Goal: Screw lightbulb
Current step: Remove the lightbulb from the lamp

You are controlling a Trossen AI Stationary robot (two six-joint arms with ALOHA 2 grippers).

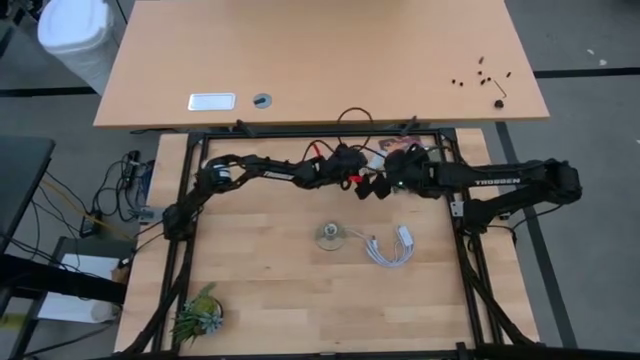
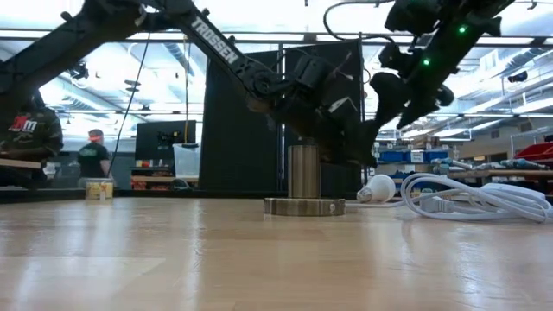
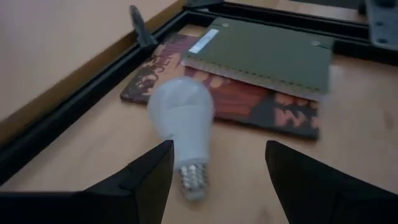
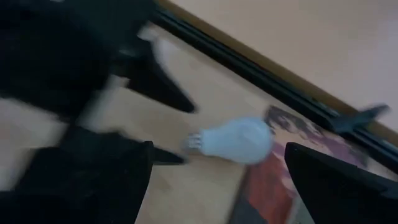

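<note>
The white lightbulb [image 3: 182, 118] lies on its side on the table near the far edge. Its dome rests against a red patterned book [image 3: 261, 102] and its metal screw base [image 3: 191, 179] points away from the book. It also shows in the low view [image 2: 377, 188] and in the right wrist view [image 4: 235, 140]. My left gripper [image 3: 217, 165] is partly open above the bulb, not touching it. My right gripper [image 4: 214, 171] is open, higher up, facing the bulb from the opposite side. The round metal socket disc [image 1: 328, 236] stands at mid-table.
A green spiral notebook [image 3: 273, 53] lies on the red book against the black frame rail [image 3: 68, 115] at the far edge. The socket's white cable [image 1: 392, 246] is coiled to the right of the disc. A small potted plant [image 1: 197, 315] stands at the near left.
</note>
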